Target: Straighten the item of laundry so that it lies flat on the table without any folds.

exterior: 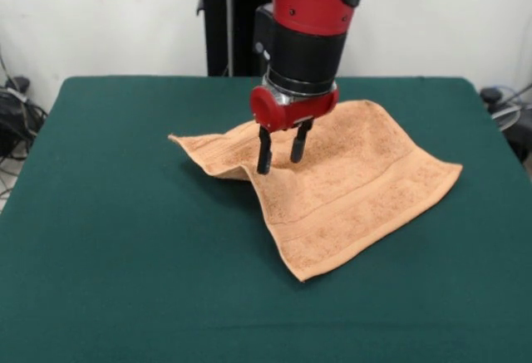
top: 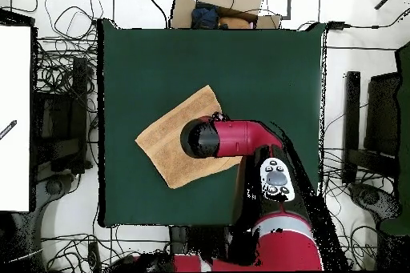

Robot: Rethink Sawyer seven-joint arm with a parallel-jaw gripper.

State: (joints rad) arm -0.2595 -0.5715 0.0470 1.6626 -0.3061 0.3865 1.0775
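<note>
Towel lies rumpled beneath the gripper's parted fingers.

Front view: close, across the worktop, facing the arm. Overhead view: high, straight down, arm's base at bottom. Shared: green worktop, arm.
</note>
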